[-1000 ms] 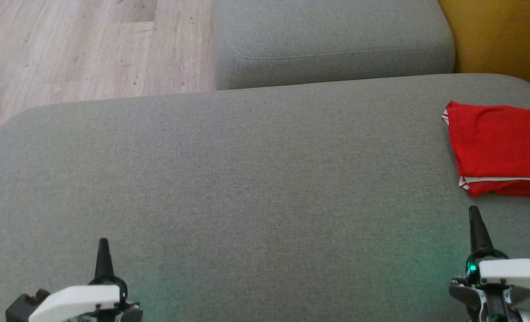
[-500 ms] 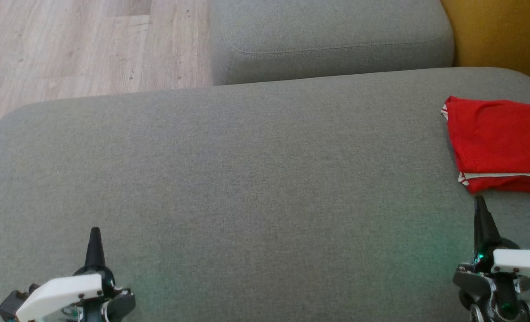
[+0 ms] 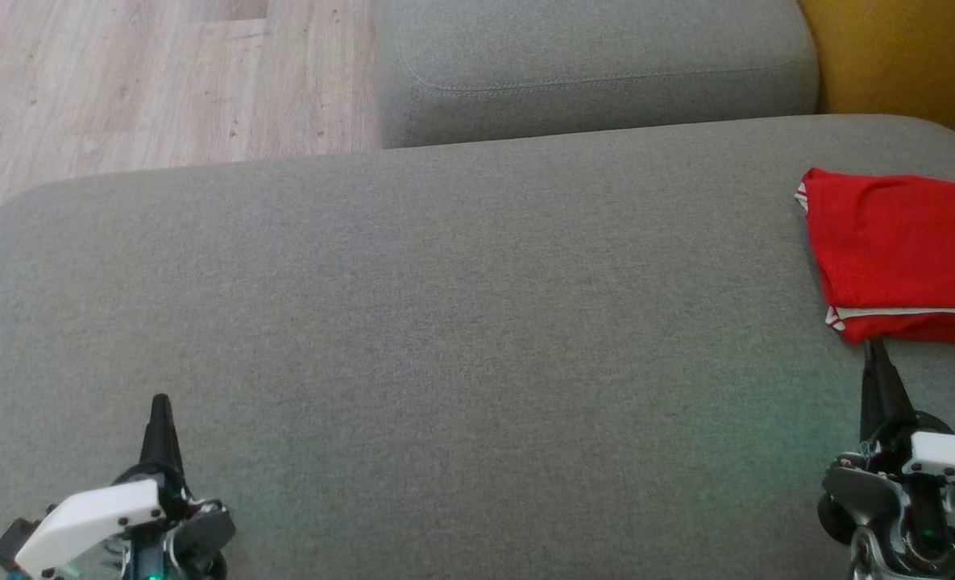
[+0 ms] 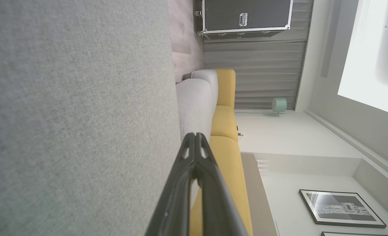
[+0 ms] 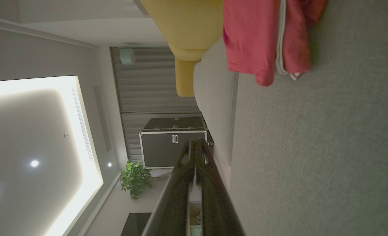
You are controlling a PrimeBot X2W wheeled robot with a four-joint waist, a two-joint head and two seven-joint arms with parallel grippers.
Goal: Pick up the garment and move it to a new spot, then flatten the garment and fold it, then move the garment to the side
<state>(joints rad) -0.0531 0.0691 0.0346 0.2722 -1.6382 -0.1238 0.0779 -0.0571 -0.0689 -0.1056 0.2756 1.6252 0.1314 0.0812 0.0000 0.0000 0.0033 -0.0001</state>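
Shut and empty like my left pincer (image 3: 159, 403), my right pincer (image 3: 874, 348) has neared the folded garment (image 3: 904, 242), perhaps to nudge it aside.

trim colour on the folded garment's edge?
White, a thin stripe along the hem of the folded red fabric garment. The head view shows it best.

grey sofa cushion (image 3: 445, 322): wide, foreground | second grey cushion (image 3: 590, 72): behind, touching | wooden floor (image 3: 122, 89): upper left | yellow sofa (image 3: 904, 56): upper right | black metal-edged case (image 5: 172, 144): before grey curtain (image 5: 148, 98) | green plant (image 5: 135, 178): beside case | framed picture (image 4: 341, 208): on wall
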